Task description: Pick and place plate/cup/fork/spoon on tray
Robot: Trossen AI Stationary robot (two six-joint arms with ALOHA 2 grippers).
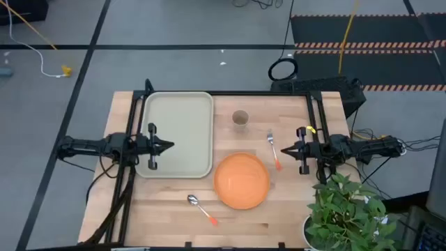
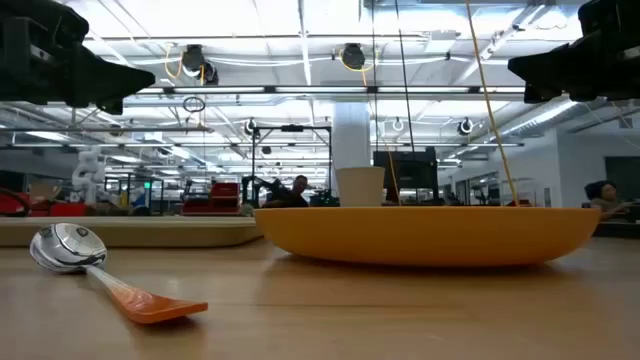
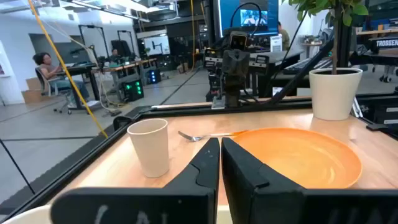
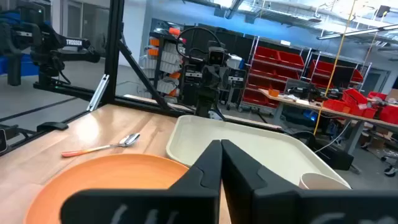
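Right gripper (image 1: 287, 148), fingers pressed together & empty, hovers just beside the fork (image 1: 272, 149); fork's long axis runs crosswise to your approach, tines toward the cup (image 1: 240, 118). Plate (image 1: 241, 180) sits nearer you, tray (image 1: 177, 134) beyond. Left gripper (image 1: 169, 146), also closed, hangs over tray's inner edge. Right arm is nearer, I'd judge.

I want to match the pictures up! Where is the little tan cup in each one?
High view: the small tan cylindrical cup stands on the table, past the round orange plate.
Low view: the cup peeks up behind the plate.
Left wrist view: the cup stands beside the plate.
Right wrist view: only its rim shows, by the picture's lower edge.
Shared landmark: the plate.
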